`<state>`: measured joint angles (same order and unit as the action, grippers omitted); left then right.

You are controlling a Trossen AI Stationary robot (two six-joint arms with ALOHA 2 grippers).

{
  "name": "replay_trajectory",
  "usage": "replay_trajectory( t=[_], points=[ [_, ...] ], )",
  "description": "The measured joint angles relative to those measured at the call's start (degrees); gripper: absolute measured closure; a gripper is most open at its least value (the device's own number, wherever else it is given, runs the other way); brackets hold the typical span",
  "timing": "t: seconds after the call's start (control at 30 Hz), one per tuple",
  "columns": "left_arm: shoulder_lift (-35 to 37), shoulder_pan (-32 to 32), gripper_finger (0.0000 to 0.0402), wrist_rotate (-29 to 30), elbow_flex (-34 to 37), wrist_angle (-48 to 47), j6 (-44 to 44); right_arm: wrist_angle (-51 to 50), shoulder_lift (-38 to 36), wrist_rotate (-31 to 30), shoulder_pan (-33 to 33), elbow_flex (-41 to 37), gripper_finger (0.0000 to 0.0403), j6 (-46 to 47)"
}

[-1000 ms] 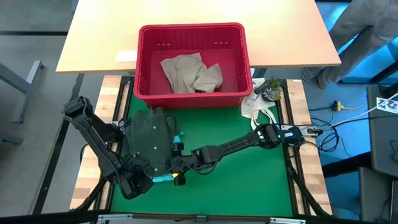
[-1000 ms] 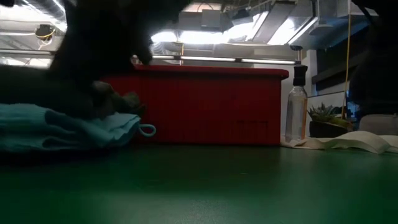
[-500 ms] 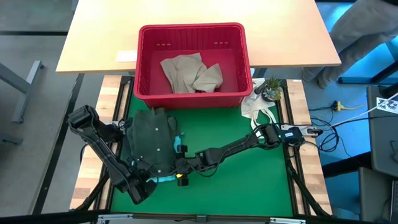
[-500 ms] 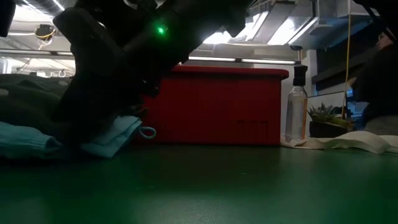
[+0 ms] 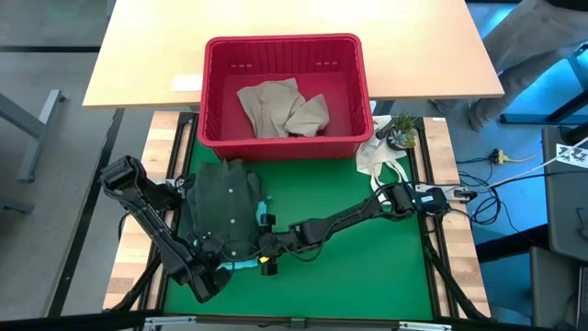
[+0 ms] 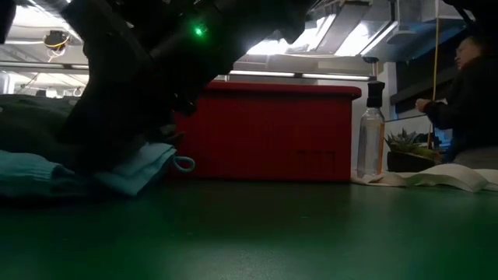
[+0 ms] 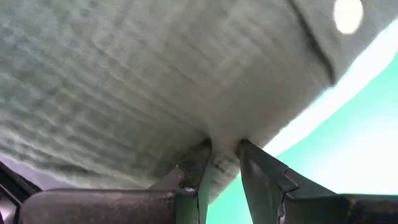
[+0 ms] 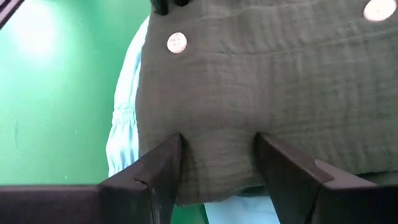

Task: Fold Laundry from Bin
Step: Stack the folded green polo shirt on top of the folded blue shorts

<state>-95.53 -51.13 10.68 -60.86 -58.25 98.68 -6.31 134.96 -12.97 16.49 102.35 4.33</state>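
A dark olive green garment (image 5: 223, 204) with white buttons lies spread on the green mat (image 5: 367, 267), over a light teal garment (image 6: 117, 175) whose edges stick out at its right and near sides. My left gripper (image 5: 219, 250) is shut on and my right gripper (image 5: 264, 246) is half open around the olive garment's near edge, close above the mat. The red bin (image 5: 285, 92) stands at the far side with a beige-tan garment (image 5: 280, 108) lying on its floor. My left gripper pinches the olive garment's near edge (image 7: 221, 140) between its two fingers, coming steeply from above. The cloth spreads away from the fingers and lies low over the mat. How many layers are held, I cannot tell. My right gripper has a bunched fold of the olive garment's near edge (image 8: 217, 171) between its two fingers, which stand wide apart. It comes slanting down from the table's right. The cloth beyond the fingers lies flat on the teal garment (image 8: 124, 137).
A white cloth bag (image 5: 377, 158), a small potted plant (image 5: 401, 131) and a clear bottle (image 6: 372, 140) stand at the mat's far right. A wooden table (image 5: 138, 55) bears the bin's far part. A person (image 6: 467, 93) stands beyond the right edge. The mat's near right is bare.
Both grippers have sunk toward the mat with the olive garment's near edge, the left one also tipping. The garment's near part has come down onto the teal garment; its far part has stayed. In the last half second nothing has moved.
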Motion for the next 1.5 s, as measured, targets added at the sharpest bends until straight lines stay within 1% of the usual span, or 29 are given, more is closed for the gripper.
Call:
replay_trajectory(
  t=[0.1,0.2,0.3,0.37,0.47,0.57,0.6,0.67,0.73,0.8,1.0,1.07,1.2,1.33,1.5],
  points=[
    [0.2,0.0,0.0324,-1.5,-2.2,-2.0,-0.8,-0.6,-1.5,0.1,0.0,0.0,0.0194,-0.3],
    [0.6,0.0,0.0324,-1.3,-5.6,-5.7,-1.7,-0.9,-3.7,0.1,0.0,0.0,0.0194,-0.4],
    [0.7,0.0,0.0324,0.5,-9.8,-12.7,-1.8,-1.4,-6.1,-0.3,0.0,0.0,0.0194,-2.5],
    [0.7,0.0,0.0324,3.4,-12.7,-17.3,-1.7,-1.2,-7.6,-1.6,0.0,0.1,0.0194,-4.4],
    [0.7,0.2,0.0324,8.3,-16.5,-25.0,-1.0,-0.7,-9.5,-5.1,-0.1,0.1,0.0194,-7.8],
    [0.7,1.8,0.0324,10.2,-19.2,-31.8,1.5,-0.5,-10.1,-10.8,-0.6,0.1,0.0194,-11.6],
    [0.8,2.5,0.0324,10.4,-19.5,-32.2,1.7,-0.5,-10.1,-12.7,-0.9,0.1,0.0194,-12.6],
    [1.9,4.2,0.0324,11.6,-19.3,-31.2,-0.4,-1.0,-10.1,-15.6,-1.9,0.1,0.0194,-13.9],
    [2.9,6.1,0.0324,11.7,-19.3,-31.9,-1.6,-1.7,-10.1,-16.4,-3.3,0.1,0.0194,-14.7],
    [3.7,8.5,0.0324,11.9,-19.1,-31.7,-3.4,-3.1,-10.1,-15.8,-4.9,0.1,0.0194,-15.1],
    [6.3,15.6,0.0324,14.3,-19.0,-31.7,-16.4,-4.5,-10.1,-15.6,-8.9,0.1,0.0194,-15.1],
    [7.1,18.4,0.0324,15.4,-19.0,-31.8,-19.4,-4.7,-10.1,-15.1,-10.3,0.1,0.0194,-15.1],
    [8.1,23.8,0.0324,17.5,-19.0,-31.9,-24.6,-4.4,-10.1,-11.0,-13.2,0.1,0.0194,-13.5],
    [8.0,28.4,0.0324,17.7,-19.0,-31.8,-30.7,-3.8,-9.6,-6.8,-15.9,0.2,0.0194,-9.9],
    [8.0,31.8,0.0324,17.8,-18.9,-31.8,-34.8,-3.8,-5.9,-3.5,-18.0,0.2,0.0194,-7.7]
  ],
)
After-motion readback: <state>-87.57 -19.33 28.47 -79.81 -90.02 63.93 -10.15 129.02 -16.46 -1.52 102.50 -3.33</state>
